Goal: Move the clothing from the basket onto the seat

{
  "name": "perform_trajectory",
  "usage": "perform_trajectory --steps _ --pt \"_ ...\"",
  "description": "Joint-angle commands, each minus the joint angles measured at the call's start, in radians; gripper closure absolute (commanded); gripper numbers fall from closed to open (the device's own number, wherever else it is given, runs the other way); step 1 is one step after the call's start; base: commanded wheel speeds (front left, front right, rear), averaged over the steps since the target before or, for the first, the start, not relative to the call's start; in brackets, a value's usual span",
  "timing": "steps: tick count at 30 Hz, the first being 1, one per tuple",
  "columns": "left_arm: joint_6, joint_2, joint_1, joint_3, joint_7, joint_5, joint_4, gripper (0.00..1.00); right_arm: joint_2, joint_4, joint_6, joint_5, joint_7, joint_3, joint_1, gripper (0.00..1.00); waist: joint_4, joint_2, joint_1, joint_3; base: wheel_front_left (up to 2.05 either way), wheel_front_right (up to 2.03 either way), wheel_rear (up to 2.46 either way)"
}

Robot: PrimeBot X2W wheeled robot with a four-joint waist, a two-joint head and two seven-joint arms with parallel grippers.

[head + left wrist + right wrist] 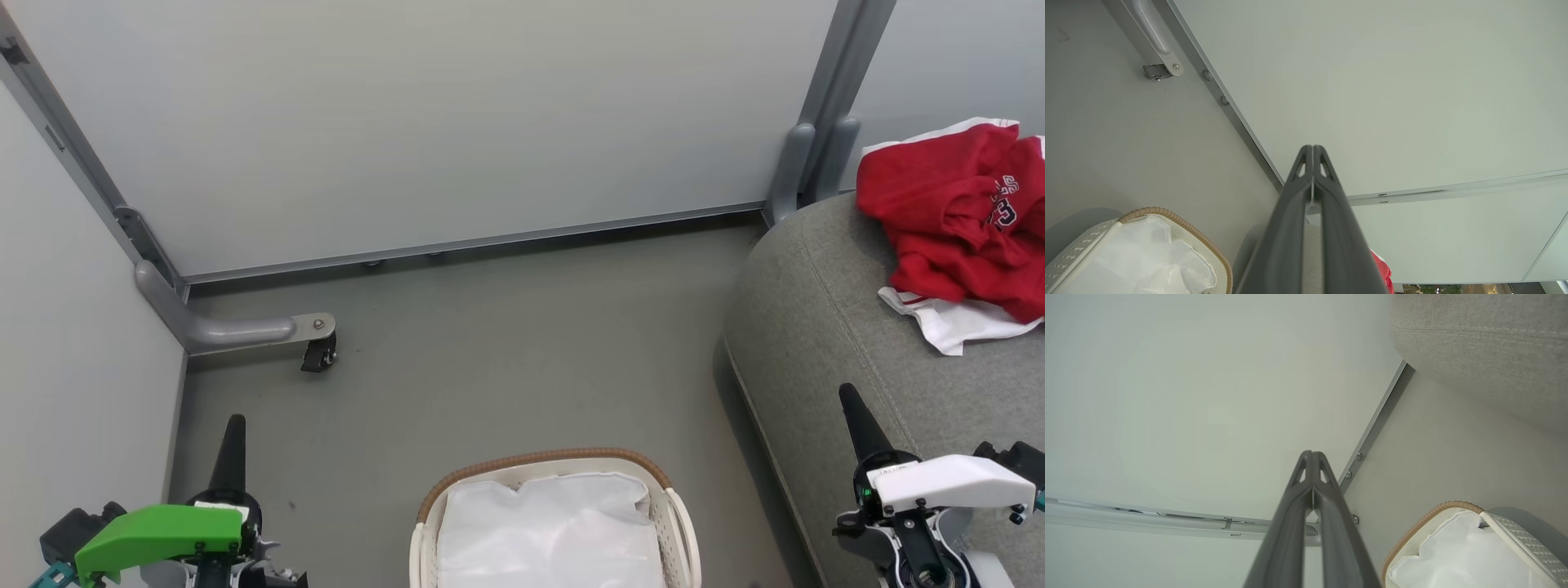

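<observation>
left hand: closed, gripping nothing. Fingers point up the head view at lower left, over the floor, left of the basket. green cover sits behind the fingers. In the left wrist view the 2 fingers meet along their length with nothing between them.

right hand: also closed, gripping nothing. It is at lower right in the head view, just in front of the rounded edge of the seat, with a white cover on the wrist. In the right wrist view the fingers are shut tip to tip, aimed at the pale wall.

basket: on the floor between the 2 hands, bottom centre, cut off by the frame edge. It has a brown woven-look rim and a perforated cream wall. Contents: 1 crumpled white liner spread across the inside. Both wrist views show the same liner under the rim.

clothing: on the seat at upper right, well apart from the basket and both hands. It is a bunched red jersey heap with lettering partly visible on a fold and white fabric sticking out at front and back. Garment count: cannot tell.

Further out: wall panels, and a grey frame leg with a black caster on the floor at left.
</observation>
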Motion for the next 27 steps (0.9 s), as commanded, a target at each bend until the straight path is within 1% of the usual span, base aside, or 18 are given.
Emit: perform_trajectory --steps 1,27 --pt "-0.007 0.004 -0.026 0.008 0.007 -0.024 -0.008 1.00 -0.006 -0.013 0.000 0.024 0.006 -0.005 -0.014 1.00 0.000 0.0000 0.0000 0.000 0.00 0.00 0.00" --pt "-0.019 0.005 -0.052 0.038 0.060 -0.202 -0.021 1.00 -0.008 -0.037 -0.001 0.237 0.060 -0.026 -0.014 1.00 -0.009 0.0000 0.0000 0.007 0.00 0.00 0.00"
